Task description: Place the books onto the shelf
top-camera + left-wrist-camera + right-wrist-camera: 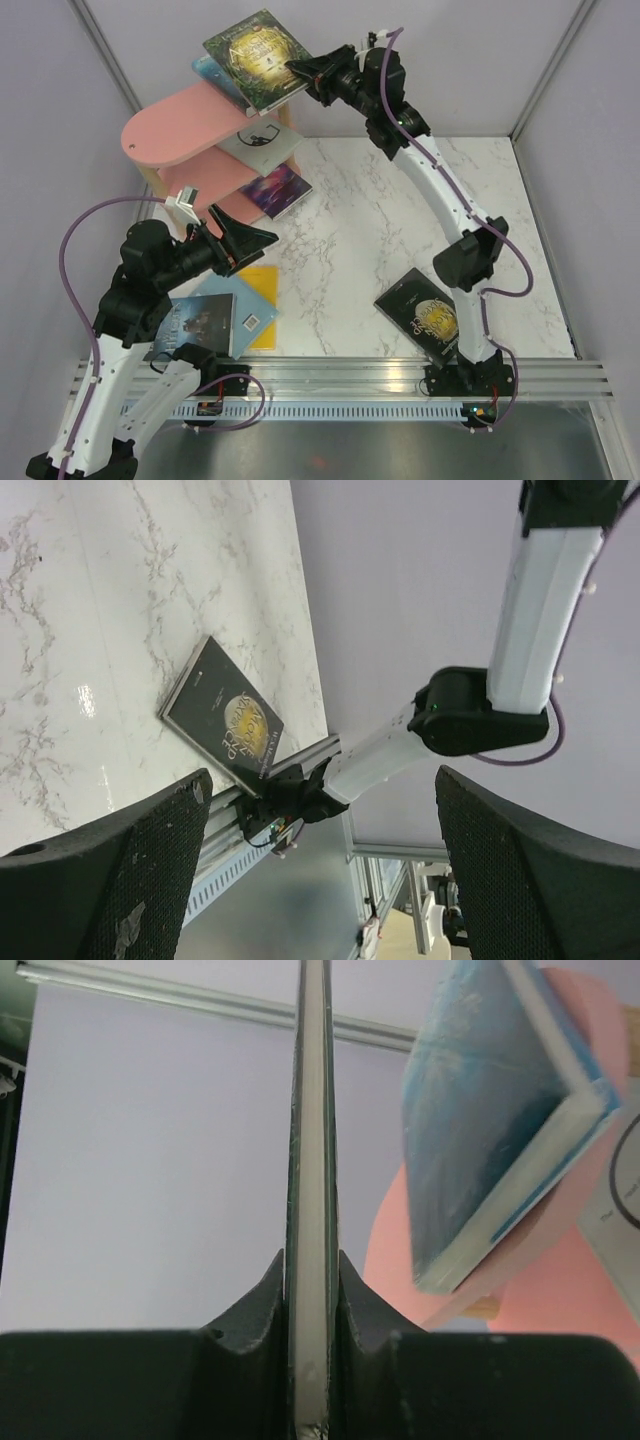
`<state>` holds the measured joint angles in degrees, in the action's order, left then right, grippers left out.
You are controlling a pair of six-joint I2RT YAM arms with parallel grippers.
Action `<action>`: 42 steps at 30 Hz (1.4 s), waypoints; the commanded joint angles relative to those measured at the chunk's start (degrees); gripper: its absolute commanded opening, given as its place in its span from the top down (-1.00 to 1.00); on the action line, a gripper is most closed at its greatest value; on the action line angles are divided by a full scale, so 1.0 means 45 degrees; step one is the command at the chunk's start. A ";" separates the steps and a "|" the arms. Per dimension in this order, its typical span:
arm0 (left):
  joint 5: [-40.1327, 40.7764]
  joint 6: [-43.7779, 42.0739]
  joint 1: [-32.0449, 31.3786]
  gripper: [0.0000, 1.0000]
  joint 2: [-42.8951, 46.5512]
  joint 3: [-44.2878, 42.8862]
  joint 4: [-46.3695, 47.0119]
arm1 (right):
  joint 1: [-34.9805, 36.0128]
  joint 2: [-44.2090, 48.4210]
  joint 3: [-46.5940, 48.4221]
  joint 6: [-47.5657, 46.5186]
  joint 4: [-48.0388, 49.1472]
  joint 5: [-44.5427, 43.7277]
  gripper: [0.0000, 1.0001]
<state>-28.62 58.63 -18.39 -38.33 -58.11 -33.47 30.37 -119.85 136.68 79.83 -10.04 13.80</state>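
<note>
item: green gold-art book [258, 58], clamped by its edge in our right gripper [298, 71], held flat just above the shelf [175, 130] top board, overlapping a blue book [207, 70]. we judge the board lies straight below. left gripper [248, 232] spread wide, empty.

White marble table [360, 230] carried the pink shelf [185, 125] at far left, a dark moon book [425, 312] near right, and a yellow book [265, 290] overlapped by a light blue book [228, 298] near left. The shelf held a blue book [208, 70] up top, a grey-white book [260, 148] on the middle board and a purple book [275, 190] lowest.
</note>
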 commanded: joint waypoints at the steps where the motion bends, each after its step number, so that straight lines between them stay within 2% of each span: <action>1: 0.0091 -0.0861 0.0044 -0.86 0.0313 -0.0212 -0.0472 | -0.0128 -0.1118 0.1832 0.1087 0.1292 0.0001 1.00; 6: 0.0091 -0.0861 0.0044 -0.86 0.0509 -0.0661 -0.0646 | -0.0245 -0.1783 0.1658 0.1575 0.2016 -0.0196 1.00; 7: 0.0574 -0.1693 0.0064 -0.86 0.0528 -0.0797 -0.1711 | -0.0245 -0.1842 0.1619 0.1634 0.2133 -0.0196 0.98; 9: 0.0638 -0.1818 0.0064 -0.86 0.0490 -0.0896 -0.1877 | -0.0264 -0.1862 0.1444 0.1673 0.2134 -0.0157 0.85; 10: 0.0657 -0.1876 0.0064 -0.85 0.0451 -0.0935 -0.1916 | -0.0245 -0.1843 0.1346 0.1693 0.2444 -0.0176 0.58; 12: 0.0638 -0.1896 0.0064 -0.85 0.0392 -0.0935 -0.1956 | -0.0265 -0.1746 0.0976 0.1674 0.2583 -0.0099 0.22; 13: 0.0599 -0.1916 0.0064 -0.85 0.0353 -0.0896 -0.1937 | -0.0265 -0.1648 0.0800 0.1674 0.2699 -0.0079 -0.11; 15: 0.0560 -0.1916 0.0064 -0.84 0.0236 -0.0896 -0.1937 | -0.0265 -0.1356 0.0139 0.1615 0.3030 0.0057 -0.33; 16: 0.0540 -0.1916 0.0064 -0.84 0.0216 -0.0857 -0.1936 | -0.0265 -0.1258 -0.0117 0.1615 0.3149 0.0116 -0.68; 19: 0.0521 -0.1897 0.0064 -0.84 0.0060 -0.0799 -0.1956 | -0.0284 -0.0945 -0.0822 0.1557 0.3345 0.0389 -0.90; 20: 0.0540 -0.1916 0.0064 -0.83 0.0021 -0.0779 -0.1917 | -0.0303 -0.0751 -0.0997 0.1518 0.3345 0.0409 -0.91; 25: 0.0521 -0.1877 0.0064 -0.82 -0.0096 -0.0584 -0.1917 | -0.0382 -0.0027 -0.2267 0.1302 0.3365 0.0604 -0.90; 30: 0.0540 -0.1779 0.0064 -0.81 -0.0116 -0.0310 -0.1917 | -0.0460 0.0734 -0.3400 0.1205 0.3365 0.0878 -0.81; 33: 0.0540 -0.1721 0.0064 -0.81 -0.0194 -0.0232 -0.1917 | -0.0518 0.0931 -0.3733 0.1088 0.3365 0.0956 -0.51; 34: 0.0540 -0.1682 0.0044 -0.81 -0.0213 -0.0232 -0.1917 | -0.0557 0.0989 -0.3753 0.1107 0.3365 0.1014 -0.29; 38: 0.0521 -0.1662 0.0064 -0.80 -0.0253 -0.0154 -0.1878 | -0.0558 0.1107 -0.3909 0.1107 0.3365 0.0937 0.18; 40: 0.0482 -0.1623 0.0064 -0.79 -0.0233 -0.0056 -0.1839 | -0.0557 0.1087 -0.3870 0.1127 0.3345 0.0995 0.52; 42: 0.0462 -0.1604 0.0064 -0.79 -0.0214 0.0041 -0.1839 | -0.0577 0.0951 -0.3753 0.1224 0.3365 0.1015 0.73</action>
<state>-26.48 52.56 -18.37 -39.38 -58.57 -41.95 28.10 -118.13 118.83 85.03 1.87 17.39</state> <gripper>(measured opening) 0.898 0.199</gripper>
